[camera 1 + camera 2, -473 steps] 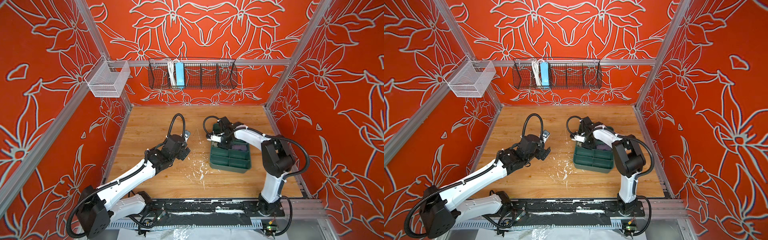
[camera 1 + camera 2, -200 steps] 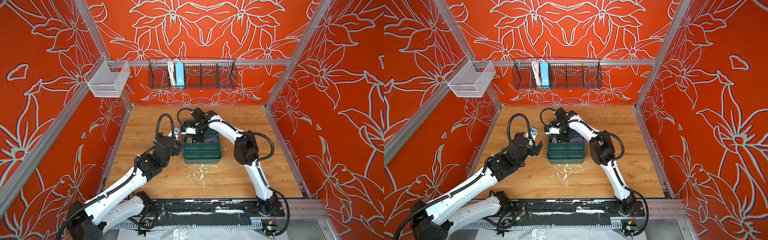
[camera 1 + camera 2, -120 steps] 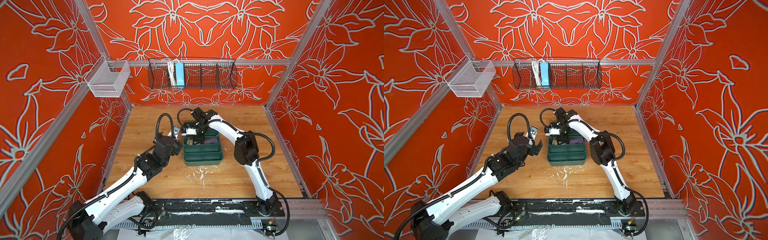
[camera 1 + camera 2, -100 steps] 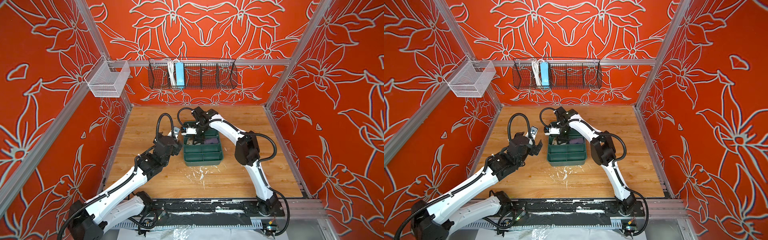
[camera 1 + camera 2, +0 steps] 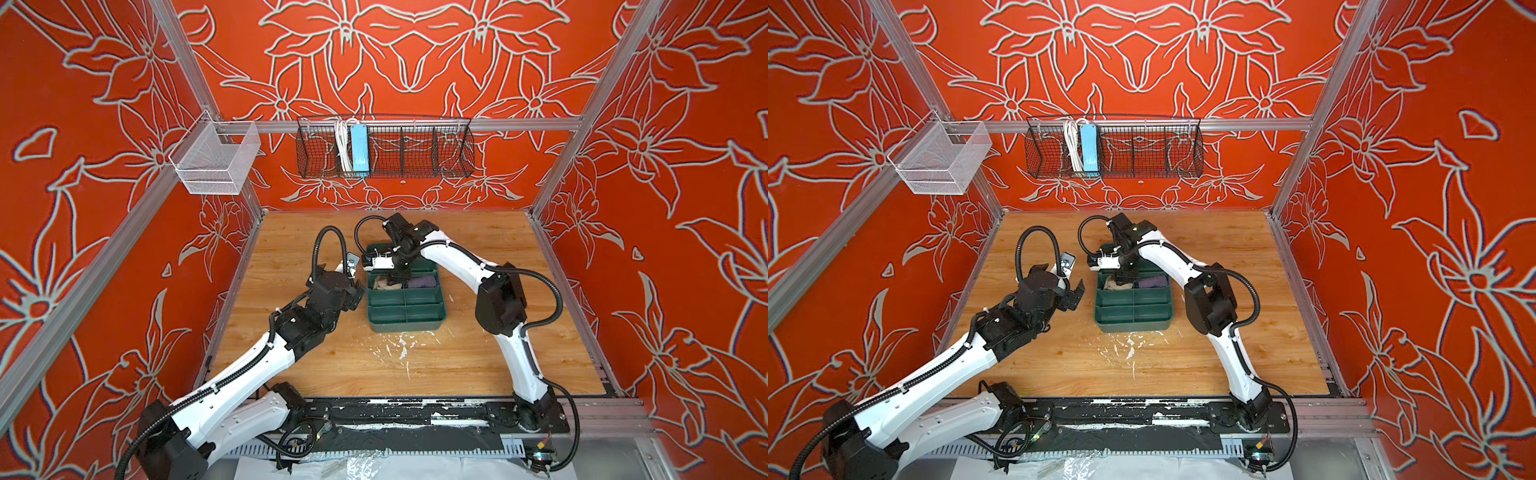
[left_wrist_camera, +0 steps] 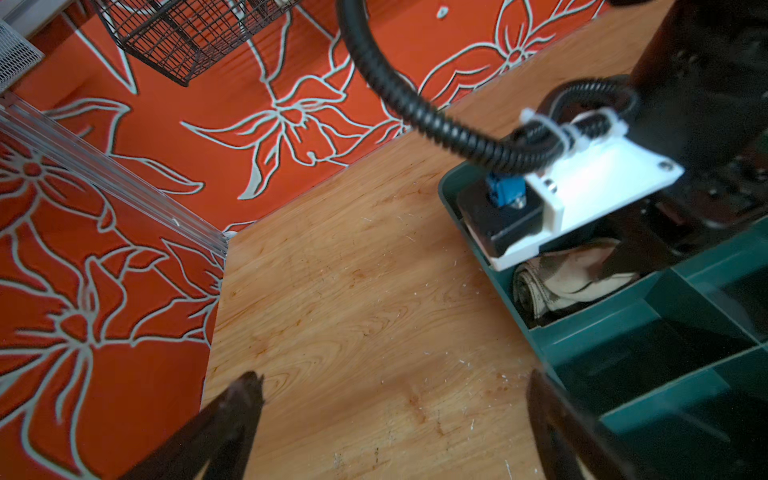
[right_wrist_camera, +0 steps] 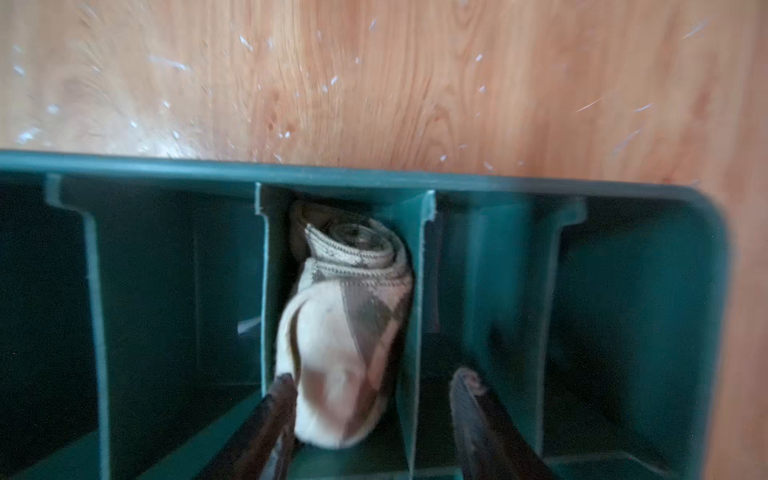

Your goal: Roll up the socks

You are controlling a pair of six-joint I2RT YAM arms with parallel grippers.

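- In both top views everything is bright and evenly lit. The orange floral-printed walls [image 5: 415, 62] show no hot glare, and shadows on the light wooden desk [image 5: 478, 357] are faint and soft-edged.
- Towards the edges of those views the aluminium frame posts [image 5: 609, 62] splay outward from wide-angle stretch, and the white wall lines pick up bluish fringes.
- The left wrist view is dimmer. The compartments of the dark green divided plastic tray [image 6: 623, 332] sink almost to black, a white plastic bracket [image 6: 594, 183] looks washed out, and the dark fingers [image 6: 232, 415] of the left gripper [image 6: 390, 382] are out of focus.
- The right wrist view is smeared with blur. The rolled olive-and-beige argyle sock [image 7: 349, 332] looks soft, the right gripper [image 7: 376, 376] is fuzzy, and the wood grain is streaked.
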